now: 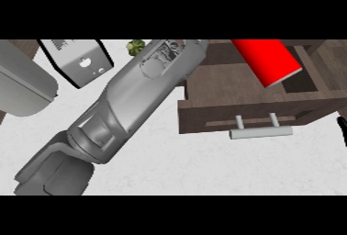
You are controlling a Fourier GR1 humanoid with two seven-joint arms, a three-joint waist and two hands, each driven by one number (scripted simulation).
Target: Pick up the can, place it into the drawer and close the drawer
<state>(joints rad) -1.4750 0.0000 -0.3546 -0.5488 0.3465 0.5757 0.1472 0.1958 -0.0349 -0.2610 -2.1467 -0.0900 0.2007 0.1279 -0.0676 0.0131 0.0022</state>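
One red can (269, 60); one open wooden drawer (224, 87); one metal drawer handle (260, 131); one grey forearm (129, 101); one small green item (136, 46).

White speckled counter (203, 160), grey-and-white boxy appliance (76, 62) at its far edge (upper left) — green item (136, 46) just beside.

Left forearm (129, 101) runs far-right; its hand out of sight past top edge. Red can (267, 59) cut off at top by same edge. Open drawer (224, 87) interior partly covered by forearm and can. Right hand (342, 128): only dark sliver at right edge, finger pose unreadable. Small green thing (137, 46) by forearm, too little showing to identify.
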